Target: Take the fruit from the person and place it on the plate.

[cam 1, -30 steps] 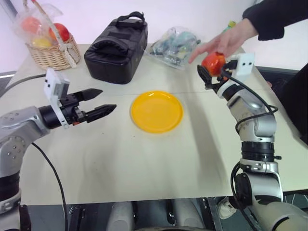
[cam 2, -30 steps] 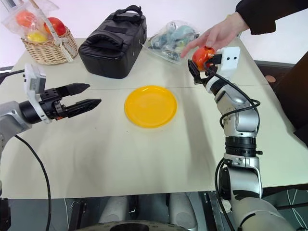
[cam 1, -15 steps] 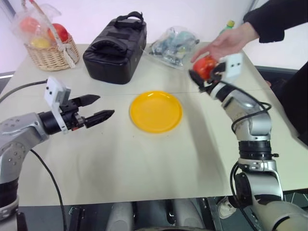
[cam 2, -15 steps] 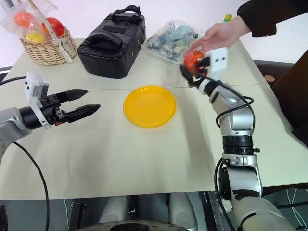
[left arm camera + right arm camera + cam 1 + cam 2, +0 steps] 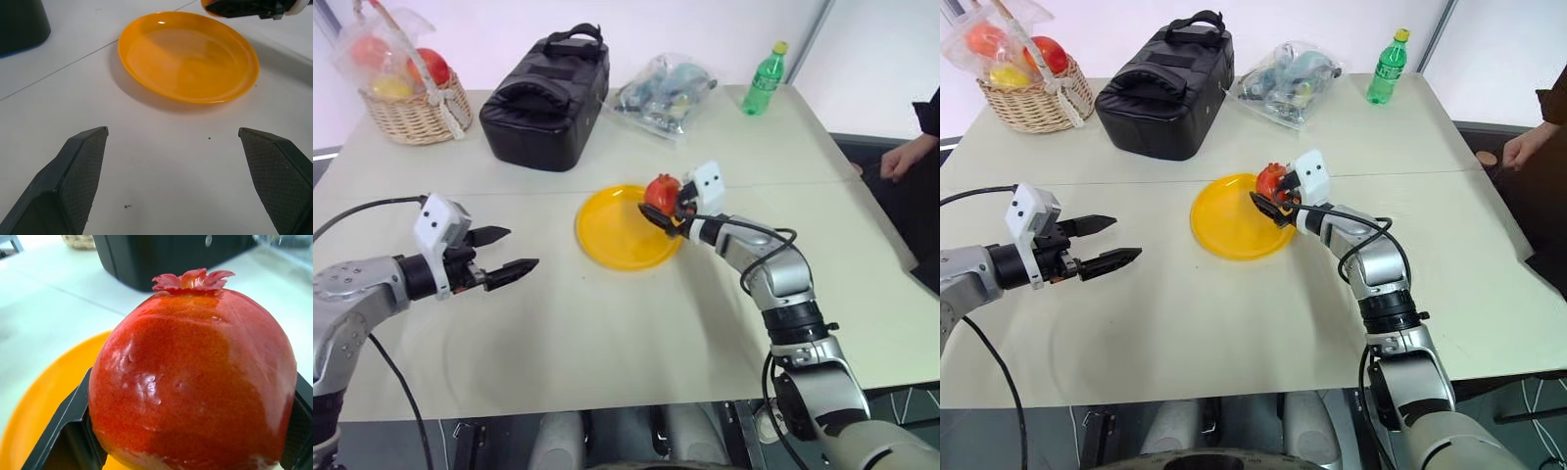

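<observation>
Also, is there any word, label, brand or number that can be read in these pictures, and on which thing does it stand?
None can be read.
Green bottle: it carries a label, too small to read.
Black bag: no text visible.
Clear plastic bag: contents too blurred for any print.

Bright, even light, soft shadows, a small glare on the plate (image 5: 161,23).

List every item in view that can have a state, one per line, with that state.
Round red fruit with yellow-orange blush: held over the plate's edge.
Right tool: shut on the fruit.
Left tool: open, holding nothing.
Round flat yellow plate: nothing resting on it.
Black zippered bag: closed.
Green plastic bottle: upright, capped.
</observation>
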Controlling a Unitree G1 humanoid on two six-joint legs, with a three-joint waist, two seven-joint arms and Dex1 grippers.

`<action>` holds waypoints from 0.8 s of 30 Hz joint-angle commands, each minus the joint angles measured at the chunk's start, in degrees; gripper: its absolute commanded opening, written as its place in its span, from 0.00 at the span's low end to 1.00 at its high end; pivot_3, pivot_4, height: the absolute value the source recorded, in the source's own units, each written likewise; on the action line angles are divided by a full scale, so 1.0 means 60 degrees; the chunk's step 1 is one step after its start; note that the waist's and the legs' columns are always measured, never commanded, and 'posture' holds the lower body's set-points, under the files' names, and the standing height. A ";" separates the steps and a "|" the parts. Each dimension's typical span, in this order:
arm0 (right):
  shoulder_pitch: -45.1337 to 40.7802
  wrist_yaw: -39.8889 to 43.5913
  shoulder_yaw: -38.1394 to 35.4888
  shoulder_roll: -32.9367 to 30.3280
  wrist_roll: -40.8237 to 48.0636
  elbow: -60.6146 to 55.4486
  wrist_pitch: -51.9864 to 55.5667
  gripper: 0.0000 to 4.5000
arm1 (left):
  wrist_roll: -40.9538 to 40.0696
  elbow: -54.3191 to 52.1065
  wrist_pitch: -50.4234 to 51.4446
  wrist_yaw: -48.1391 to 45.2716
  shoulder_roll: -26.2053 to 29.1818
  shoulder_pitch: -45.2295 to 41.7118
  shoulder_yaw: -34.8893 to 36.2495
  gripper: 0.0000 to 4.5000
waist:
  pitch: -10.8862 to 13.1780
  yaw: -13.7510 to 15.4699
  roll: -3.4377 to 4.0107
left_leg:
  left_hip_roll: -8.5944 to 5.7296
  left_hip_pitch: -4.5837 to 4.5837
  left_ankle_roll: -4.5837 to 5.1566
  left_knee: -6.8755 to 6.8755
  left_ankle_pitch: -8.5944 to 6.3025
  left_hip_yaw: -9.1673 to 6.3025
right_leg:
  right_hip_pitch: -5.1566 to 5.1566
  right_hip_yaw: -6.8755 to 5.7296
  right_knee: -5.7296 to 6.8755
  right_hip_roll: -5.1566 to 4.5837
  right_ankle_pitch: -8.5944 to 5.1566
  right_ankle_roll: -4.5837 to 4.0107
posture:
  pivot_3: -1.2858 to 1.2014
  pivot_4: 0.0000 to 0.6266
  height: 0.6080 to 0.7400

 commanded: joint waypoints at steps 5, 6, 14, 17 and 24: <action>-0.0150 0.0218 -0.0077 0.0164 -0.0133 0.0038 -0.0319 1.00 | -0.0058 -0.0365 -0.0057 0.0116 -0.0080 0.0069 0.0291 1.00 | 0.0000 -0.0020 0.0000 | 0.0001 0.0000 0.0000 -0.0002 0.0000 -0.0001 | -0.0001 -0.0001 0.0001 0.0002 0.0000 0.0000 | 0.52 0.24 1.00; -0.0130 0.0237 -0.0086 0.0165 -0.0115 0.0003 -0.0266 1.00 | -0.0060 -0.0363 -0.0062 0.0130 -0.0096 0.0067 0.0292 1.00 | 0.0000 -0.0018 0.0000 | 0.0001 0.0000 0.0000 -0.0002 0.0000 -0.0001 | -0.0001 0.0000 0.0001 0.0002 0.0000 0.0000 | 0.52 0.24 1.00; -0.0199 0.0268 -0.0372 -0.0058 0.0037 -0.0451 0.0008 1.00 | -0.0027 -0.0214 -0.0168 0.0300 -0.0290 -0.0134 0.0248 1.00 | 0.0000 -0.0011 0.0000 | 0.0001 0.0000 0.0000 -0.0001 0.0000 -0.0001 | 0.0000 -0.0001 0.0001 0.0001 0.0000 0.0000 | 0.52 0.24 1.00; -0.0534 0.0267 -0.0974 -0.0428 0.0339 -0.0740 0.0242 1.00 | -0.0073 0.0016 -0.0188 0.0553 -0.0513 -0.0397 0.0439 1.00 | 0.0001 0.0022 0.0001 | -0.0001 -0.0001 0.0000 0.0000 0.0000 -0.0002 | 0.0000 -0.0002 0.0000 -0.0001 0.0000 0.0001 | 0.52 0.24 1.00; -0.0997 0.0113 -0.2416 -0.1208 0.1204 -0.1203 0.0958 1.00 | 0.0176 0.0613 -0.0569 0.1155 -0.1053 -0.0753 0.0795 1.00 | -0.0001 0.0014 -0.0001 | -0.0001 -0.0001 0.0000 -0.0001 0.0000 0.0000 | 0.0000 -0.0001 0.0000 0.0000 0.0001 0.0002 | 0.52 0.24 1.00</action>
